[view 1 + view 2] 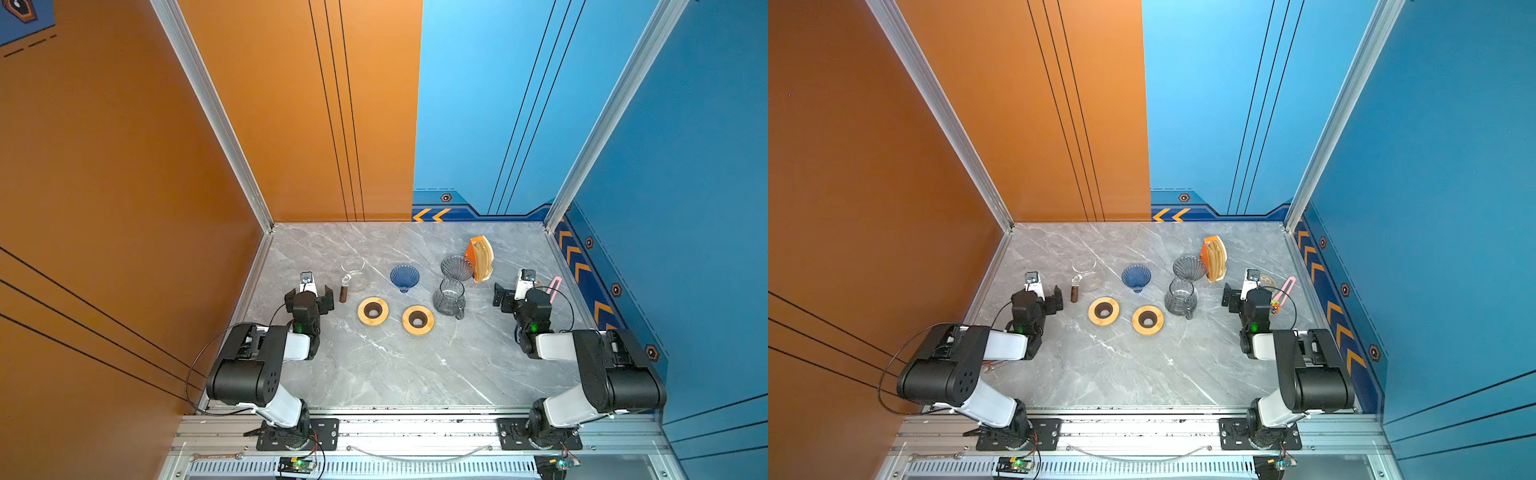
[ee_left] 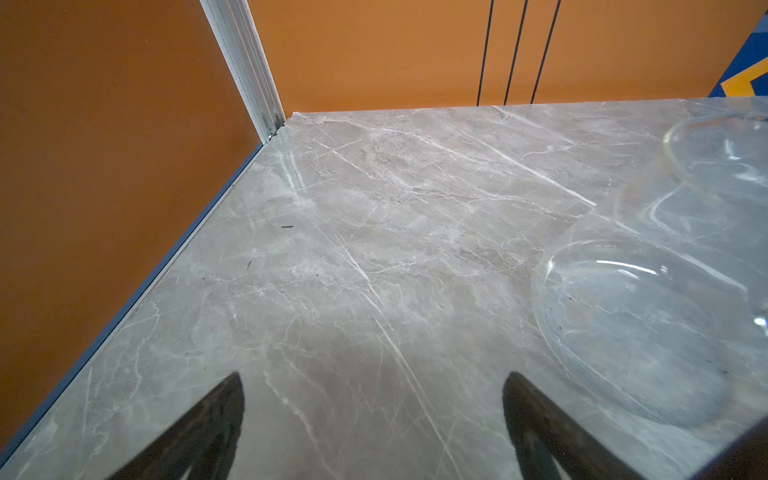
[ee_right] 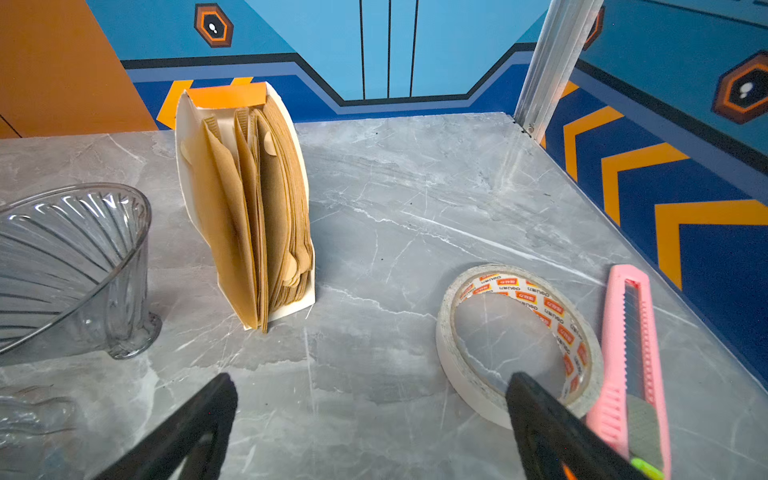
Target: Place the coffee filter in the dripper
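- Since both tools are empty and every filter sits in its holder, the task appears to be at its first step: fetching a filter.
- The left tool [image 2: 374,386] has its fingers wide apart with nothing between them, at about 9 o'clock on the grey marble table [image 1: 374,374], beside a clear glass carafe [image 1: 356,274].
- The right tool [image 3: 372,382] is likewise spread and empty, at about 3 o'clock.
- The brown paper coffee filters [image 3: 249,208] stand upright in a white-and-orange card holder [image 3: 226,96] at roughly 1 o'clock, near the right tool and apart from it.
- A smoke-grey ribbed glass dripper [image 1: 456,267] sits behind a grey glass jug [image 1: 449,298], just beside the holder at its 8 o'clock.
- A blue ribbed glass dripper [image 1: 404,277] stands near the table's centre; which dripper is meant cannot be told.
- The right tool looks better placed for the next move. It would call for pinching a single thin sheet by its edge without dragging neighbours out or tipping the light holder.
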You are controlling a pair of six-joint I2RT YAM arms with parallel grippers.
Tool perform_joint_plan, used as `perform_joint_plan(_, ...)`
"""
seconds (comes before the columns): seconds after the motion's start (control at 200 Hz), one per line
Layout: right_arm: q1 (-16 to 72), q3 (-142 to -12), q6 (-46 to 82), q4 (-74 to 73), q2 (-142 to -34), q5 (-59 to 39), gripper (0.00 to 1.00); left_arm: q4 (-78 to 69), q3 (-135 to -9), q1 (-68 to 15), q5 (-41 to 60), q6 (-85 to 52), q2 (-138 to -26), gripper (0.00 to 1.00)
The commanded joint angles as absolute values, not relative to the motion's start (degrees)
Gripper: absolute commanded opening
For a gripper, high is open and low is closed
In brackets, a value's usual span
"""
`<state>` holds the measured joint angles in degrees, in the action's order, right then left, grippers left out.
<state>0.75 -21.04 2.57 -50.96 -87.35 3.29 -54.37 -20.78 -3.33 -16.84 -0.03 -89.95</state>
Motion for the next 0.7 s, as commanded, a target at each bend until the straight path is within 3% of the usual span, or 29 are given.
perform_joint_plan(0.0, 1.1, -21.9, 2.9, -49.7, -87.9, 4.5, 1.0, -54.2, -21.1, -3.5, -16.3, -0.4, -89.6, 0.98)
perform_joint_plan(0.691, 0.6, -22.0, 3.1, -49.7, -88.0, 3.6, 1.0, -54.3, -21.2, -3.5, -16.3, -0.4, -89.6, 0.98)
